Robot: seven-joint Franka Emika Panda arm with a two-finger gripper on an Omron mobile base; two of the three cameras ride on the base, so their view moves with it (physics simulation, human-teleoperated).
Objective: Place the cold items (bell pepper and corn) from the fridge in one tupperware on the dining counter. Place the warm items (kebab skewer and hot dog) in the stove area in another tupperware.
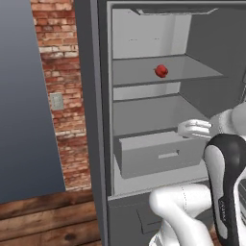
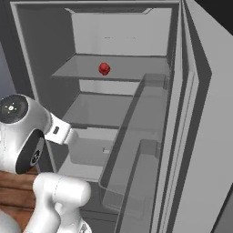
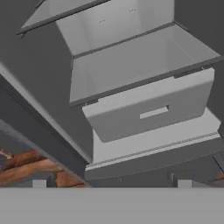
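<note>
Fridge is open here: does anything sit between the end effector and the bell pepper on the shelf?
Nothing visible blocks it. The bell pepper sits alone on the upper shelf of the open fridge. The open end effector is lower, facing the drawer, so it must rise.

Red brick wall [image 1: 60, 72] with pale switch plate [image 1: 56, 101] above wooden floor [image 1: 43, 218].

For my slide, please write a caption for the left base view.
Open fridge, red bell pepper on upper shelf, white arm before the drawer.
</note>
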